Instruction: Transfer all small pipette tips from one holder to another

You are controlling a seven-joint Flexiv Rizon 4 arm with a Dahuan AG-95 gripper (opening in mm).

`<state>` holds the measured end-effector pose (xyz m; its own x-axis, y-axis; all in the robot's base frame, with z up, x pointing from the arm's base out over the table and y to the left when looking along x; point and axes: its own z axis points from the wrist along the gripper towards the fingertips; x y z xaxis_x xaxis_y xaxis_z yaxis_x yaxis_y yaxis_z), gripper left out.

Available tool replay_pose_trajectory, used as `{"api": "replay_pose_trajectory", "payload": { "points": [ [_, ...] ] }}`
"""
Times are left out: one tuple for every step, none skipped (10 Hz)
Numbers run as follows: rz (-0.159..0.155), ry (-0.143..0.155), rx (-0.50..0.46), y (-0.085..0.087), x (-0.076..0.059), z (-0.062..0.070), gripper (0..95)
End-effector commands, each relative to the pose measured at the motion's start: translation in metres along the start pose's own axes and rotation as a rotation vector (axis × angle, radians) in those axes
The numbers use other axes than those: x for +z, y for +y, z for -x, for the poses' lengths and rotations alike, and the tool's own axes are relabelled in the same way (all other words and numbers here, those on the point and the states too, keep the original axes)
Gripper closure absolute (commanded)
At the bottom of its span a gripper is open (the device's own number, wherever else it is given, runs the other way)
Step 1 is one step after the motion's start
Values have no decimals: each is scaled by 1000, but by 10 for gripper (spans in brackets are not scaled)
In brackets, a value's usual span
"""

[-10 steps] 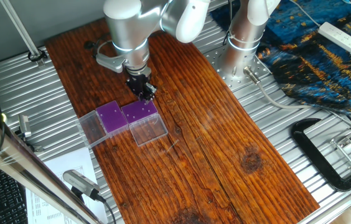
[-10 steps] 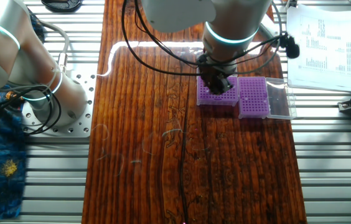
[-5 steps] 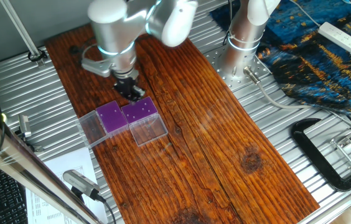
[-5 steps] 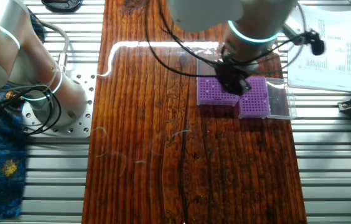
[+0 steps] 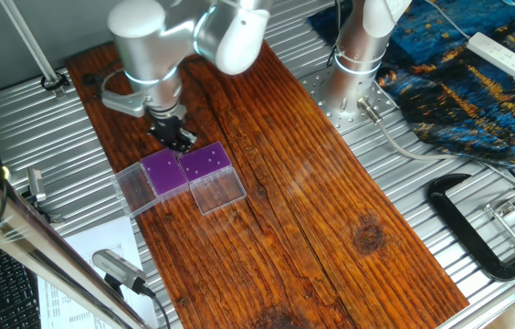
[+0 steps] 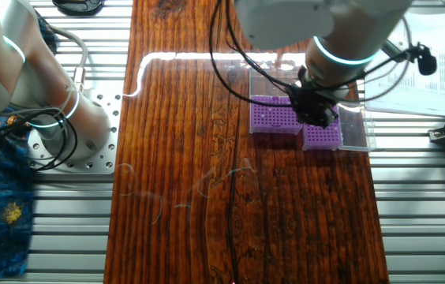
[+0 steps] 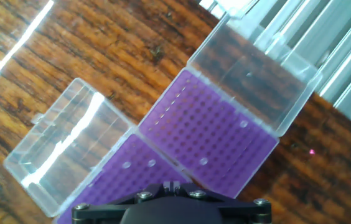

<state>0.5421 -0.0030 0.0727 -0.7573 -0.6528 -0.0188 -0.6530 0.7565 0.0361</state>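
Gripper (image 5: 178, 139) shifted off the dotted holder (image 5: 206, 164) — now over its neighbour (image 5: 162, 171), jaw state seemingly hidden

The claw (image 5: 175, 137) hovers above two purple holders (image 5: 187, 171).

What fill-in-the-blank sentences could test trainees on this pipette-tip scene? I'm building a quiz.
1. The two holders' perforated tops are ____ in colour.
2. Both clear hinged lids are ____.
3. The holders stand on a ____ board.
4. The gripper hovers ____ the holders.

Missing words: purple; open; wooden; above
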Motion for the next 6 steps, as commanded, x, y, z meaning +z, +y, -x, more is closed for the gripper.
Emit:
{"api": "replay_pose_trajectory", "payload": {
  "points": [
    [2,1,-1,-9,0,4,760],
    [1,2,0,-12,1,6,760],
    [-1,-1,5,-14,3,8,760],
    [-1,-2,10,-14,4,9,760],
    [-3,-5,18,-17,4,13,760],
    [-4,-4,23,-19,4,15,760]
  ]
}}
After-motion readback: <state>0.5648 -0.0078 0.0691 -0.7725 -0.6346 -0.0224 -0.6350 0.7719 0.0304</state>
